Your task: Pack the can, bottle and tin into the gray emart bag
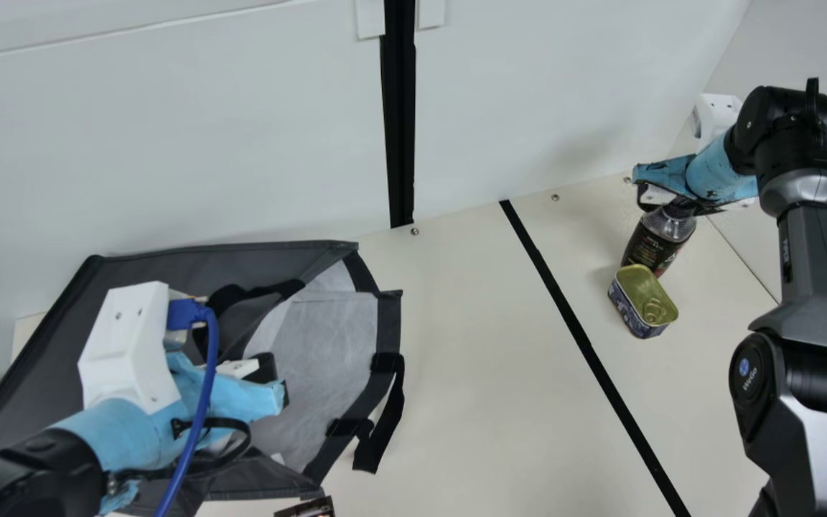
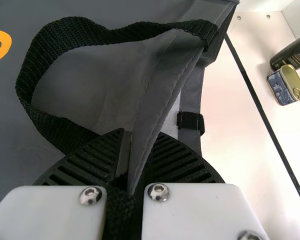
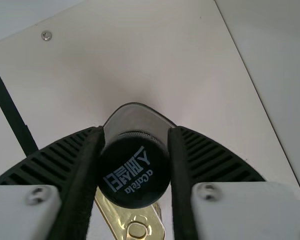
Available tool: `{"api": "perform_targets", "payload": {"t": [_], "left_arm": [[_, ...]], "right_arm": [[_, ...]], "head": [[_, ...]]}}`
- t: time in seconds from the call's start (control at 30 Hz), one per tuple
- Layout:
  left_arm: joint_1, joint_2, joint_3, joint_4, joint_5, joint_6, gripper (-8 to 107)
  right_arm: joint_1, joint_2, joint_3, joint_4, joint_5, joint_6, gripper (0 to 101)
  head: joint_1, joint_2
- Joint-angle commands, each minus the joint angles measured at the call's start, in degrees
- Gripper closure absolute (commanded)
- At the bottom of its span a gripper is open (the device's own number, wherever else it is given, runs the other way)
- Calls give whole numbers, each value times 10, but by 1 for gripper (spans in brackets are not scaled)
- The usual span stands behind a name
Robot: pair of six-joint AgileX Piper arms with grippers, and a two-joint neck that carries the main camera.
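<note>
One bottle point(image 1: 652, 243) stood on the table point(image 1: 485, 402) just beside the tin point(image 1: 647, 296), its black cap point(image 3: 134, 172) pinched between the fingers of the right gripper point(image 1: 680, 207). Across the black stripe point(image 1: 586, 339), the gray bag point(image 1: 324, 337) lay with its mouth agape, a fabric edge nipped by the left gripper point(image 1: 271, 382).

Cream table point(image 1: 500, 402), blk stripe point(image 1: 573, 323) running from the far edge to the near right, a few small screws point(image 1: 555, 197) along the far edge. On the left, the gray emart bag point(image 1: 148, 269) lies w/ its pale-lined mouth toward the right, one blk strap point(image 1: 377, 445) on the tabletop. Right of the stripe: tin point(image 1: 647, 296), ring-pull lid up, w/ bottle point(image 1: 654, 240) right by it on the far side.
</note>
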Motion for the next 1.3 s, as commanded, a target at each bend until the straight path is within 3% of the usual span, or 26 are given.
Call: {"api": "perform_targets", "payload": {"t": [0.0,0.07,1.27], "left_arm": [[0,0,0,0,0,0,89],[0,0,0,0,0,0,89],[0,0,0,0,0,0,89]], "right_arm": [[-1,-2,3,4,2,0,91],[-2,-5,6,4,1,1,101],[14,-60,-18,41,9,-40,101]], "head": [[-13,0],[-13,0],[-13,0]]}}
